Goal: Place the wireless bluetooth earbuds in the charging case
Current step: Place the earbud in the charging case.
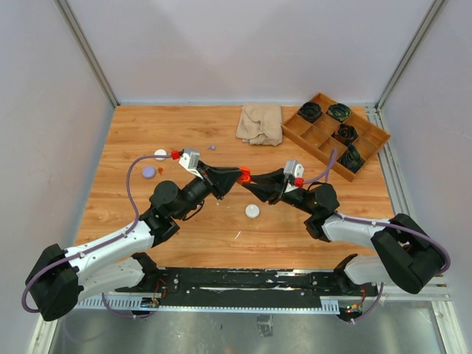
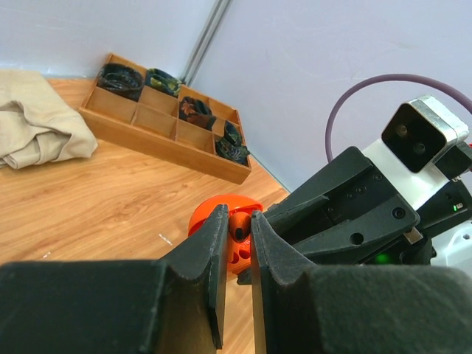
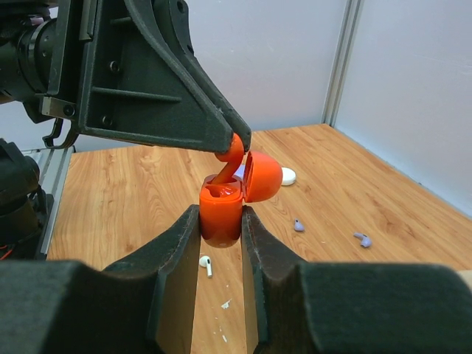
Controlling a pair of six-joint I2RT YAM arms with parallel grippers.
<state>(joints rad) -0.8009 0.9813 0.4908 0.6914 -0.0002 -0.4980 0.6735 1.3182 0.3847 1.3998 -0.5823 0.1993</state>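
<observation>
Nearest, my right claw [image 3: 220, 215] is closed around the body of the orange charging case [image 3: 221, 227]. It holds the case upright above the table [image 3: 133, 192] with the lid [image 3: 262, 175] swung back. Just over the open mouth, my left claw [image 3: 234, 141] is loosening its hold on an orange earbud [image 3: 230, 164]. The bud is small and glossy, the same colour as the case, and its lower end reaches down into the well.

I judge this to be the insertion step itself, with the bud partly in but not seated. The next move calls for keeping the case held level and finishing a release that does not drag the bud back out.

Further off on the wood lie a white earbud [image 3: 207, 265], a pale purple earbud [image 3: 298, 225], a second purple earbud [image 3: 361, 239] and a white round case [image 3: 287, 176].
</observation>
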